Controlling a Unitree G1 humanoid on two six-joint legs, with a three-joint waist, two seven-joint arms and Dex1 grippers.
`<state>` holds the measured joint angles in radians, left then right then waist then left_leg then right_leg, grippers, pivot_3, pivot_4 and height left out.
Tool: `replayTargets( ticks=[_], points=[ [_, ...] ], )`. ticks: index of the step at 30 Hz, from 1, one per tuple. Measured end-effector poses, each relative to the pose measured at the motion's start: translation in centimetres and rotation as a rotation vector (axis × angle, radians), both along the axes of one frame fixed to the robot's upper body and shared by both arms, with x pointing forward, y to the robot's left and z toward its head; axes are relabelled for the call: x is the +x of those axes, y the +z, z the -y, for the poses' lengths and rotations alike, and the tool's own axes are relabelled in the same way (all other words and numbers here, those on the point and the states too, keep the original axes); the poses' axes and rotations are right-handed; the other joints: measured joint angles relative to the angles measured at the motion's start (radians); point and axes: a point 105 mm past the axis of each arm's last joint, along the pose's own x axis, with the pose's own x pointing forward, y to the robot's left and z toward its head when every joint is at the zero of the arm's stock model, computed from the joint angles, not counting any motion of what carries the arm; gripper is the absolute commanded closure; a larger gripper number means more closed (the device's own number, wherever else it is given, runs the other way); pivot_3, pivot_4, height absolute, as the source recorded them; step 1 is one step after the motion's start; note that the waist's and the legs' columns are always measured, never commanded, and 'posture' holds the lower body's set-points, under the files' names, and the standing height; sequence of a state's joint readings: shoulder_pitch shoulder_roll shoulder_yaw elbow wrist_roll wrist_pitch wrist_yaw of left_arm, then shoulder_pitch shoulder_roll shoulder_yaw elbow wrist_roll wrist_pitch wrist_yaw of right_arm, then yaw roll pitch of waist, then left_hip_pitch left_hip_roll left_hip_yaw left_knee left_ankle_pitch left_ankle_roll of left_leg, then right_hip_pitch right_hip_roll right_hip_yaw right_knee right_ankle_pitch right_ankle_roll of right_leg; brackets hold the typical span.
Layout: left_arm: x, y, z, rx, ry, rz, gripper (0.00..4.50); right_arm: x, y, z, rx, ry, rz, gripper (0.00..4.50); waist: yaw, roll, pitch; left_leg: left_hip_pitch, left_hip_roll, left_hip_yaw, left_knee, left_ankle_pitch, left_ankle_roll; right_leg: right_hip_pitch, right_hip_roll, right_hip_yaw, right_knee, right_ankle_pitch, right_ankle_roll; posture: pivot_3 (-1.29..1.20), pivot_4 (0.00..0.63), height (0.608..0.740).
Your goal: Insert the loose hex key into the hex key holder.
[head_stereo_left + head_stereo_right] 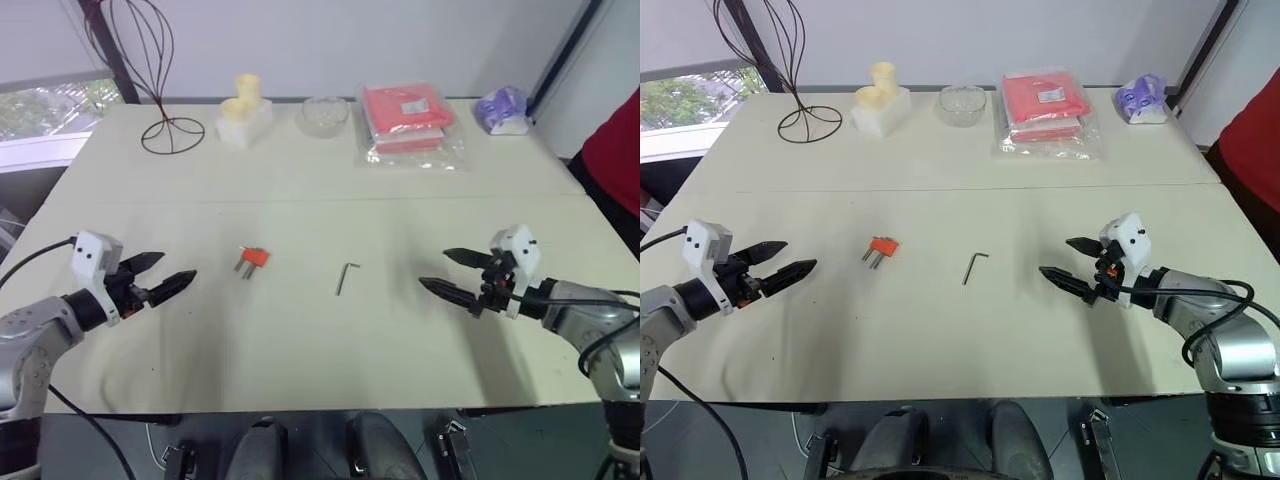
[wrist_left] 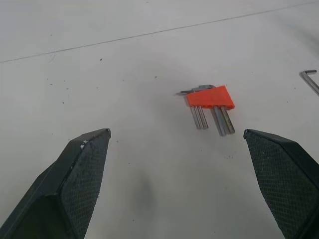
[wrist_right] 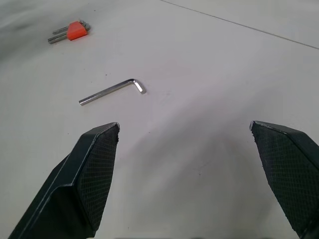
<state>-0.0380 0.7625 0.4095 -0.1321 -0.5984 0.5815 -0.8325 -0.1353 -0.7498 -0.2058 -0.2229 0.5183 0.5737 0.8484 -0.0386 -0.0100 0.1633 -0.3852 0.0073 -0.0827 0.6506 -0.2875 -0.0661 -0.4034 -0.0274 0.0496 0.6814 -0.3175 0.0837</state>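
- The task looks barely begun: the loose hex key [image 1: 346, 278] lies flat on the table [image 1: 300, 180], apart from the hex key holder [image 1: 256, 257], with nothing inserted yet.
- The left gripper [image 1: 163, 275] hovers over the table's left side with its 2 fingers spread wide and nothing between them; the holder lies ahead of it in the left wrist view.
- The right gripper [image 1: 452, 273] hovers on the right, jaws likewise wide and empty, aimed toward the key.
- The holder lies between the left gripper and the key, with several short keys sticking out of the red block toward the robot.
- Next move, as I judge it: the right gripper must come down on the key's long leg, a thin rod lying flush on the tabletop, so the pinch needs care; the left gripper would steady the holder.
- Along the far edge stand a wire frame [image 1: 160, 60], a pale yellow foam block [image 1: 244, 112], a clear bowl [image 1: 323, 115], a red packet in plastic [image 1: 408, 122] and a purple wrapped item [image 1: 502, 108], all well apart from the work.
- A person's red sleeve [image 1: 615, 150] shows at the right edge.
- Nothing lies between either gripper and its target.
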Motion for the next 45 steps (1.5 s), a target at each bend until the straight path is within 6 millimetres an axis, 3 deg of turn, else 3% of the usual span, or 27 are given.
replayTargets(
  ticks=[23, 32, 35, 38, 42, 45],
  points=[
    [0.2, 0.2, -0.4, 0.038, 0.013, 0.007, 0.01, 0.2, -0.5, -1.4, 0.022, -0.011, 0.020, 0.14, 0.000, 0.000, 0.000, 0.000, 0.000, 0.000, 0.000, 0.000, 0.000, 0.000, 0.000, 0.000, 0.000, 0.000, 0.000, 0.00, 0.150, 0.740],
    [0.7, 0.3, -0.7, 0.068, 0.002, 0.014, 0.01, 0.9, 0.5, -2.0, 0.005, 0.001, 0.072, 0.14, -0.001, 0.000, 0.000, 0.000, 0.000, 0.000, 0.000, 0.000, 0.000, 0.000, 0.001, 0.000, 0.000, 0.000, 0.000, 0.00, 0.150, 0.740],
    [1.7, 1.1, -0.2, 0.141, -0.068, 0.048, 0.01, 2.2, 1.1, -4.1, 0.020, 0.050, 0.121, 0.14, -0.004, 0.000, 0.000, 0.000, 0.000, 0.000, 0.000, 0.000, 0.000, 0.000, 0.002, -0.001, 0.000, 0.000, 0.000, 0.00, 0.150, 0.740],
    [2.7, 1.9, 1.0, 0.223, -0.198, 0.064, 0.01, 5.1, 0.8, -8.9, -0.001, 0.101, 0.206, 0.14, -0.013, 0.000, 0.001, 0.003, -0.001, 0.003, -0.002, 0.000, 0.000, 0.000, 0.003, 0.000, 0.001, 0.001, -0.001, 0.00, 0.150, 0.740],
    [3.3, 2.4, 2.2, 0.211, -0.296, 0.056, 0.01, 6.5, -1.7, -16.3, 0.027, 0.248, 0.191, 0.14, -0.019, 0.000, 0.001, 0.000, 0.000, 0.003, -0.003, 0.000, 0.000, -0.004, 0.004, -0.001, 0.002, 0.001, -0.001, 0.00, 0.150, 0.740],
    [3.2, 2.2, 2.7, 0.200, -0.331, 0.034, 0.01, 6.5, -3.6, -20.1, 0.011, 0.340, 0.170, 0.14, -0.028, 0.000, 0.001, -0.003, 0.000, 0.002, -0.002, 0.000, 0.000, -0.007, 0.001, -0.001, 0.002, 0.001, -0.001, 0.00, 0.150, 0.740]
  ],
)
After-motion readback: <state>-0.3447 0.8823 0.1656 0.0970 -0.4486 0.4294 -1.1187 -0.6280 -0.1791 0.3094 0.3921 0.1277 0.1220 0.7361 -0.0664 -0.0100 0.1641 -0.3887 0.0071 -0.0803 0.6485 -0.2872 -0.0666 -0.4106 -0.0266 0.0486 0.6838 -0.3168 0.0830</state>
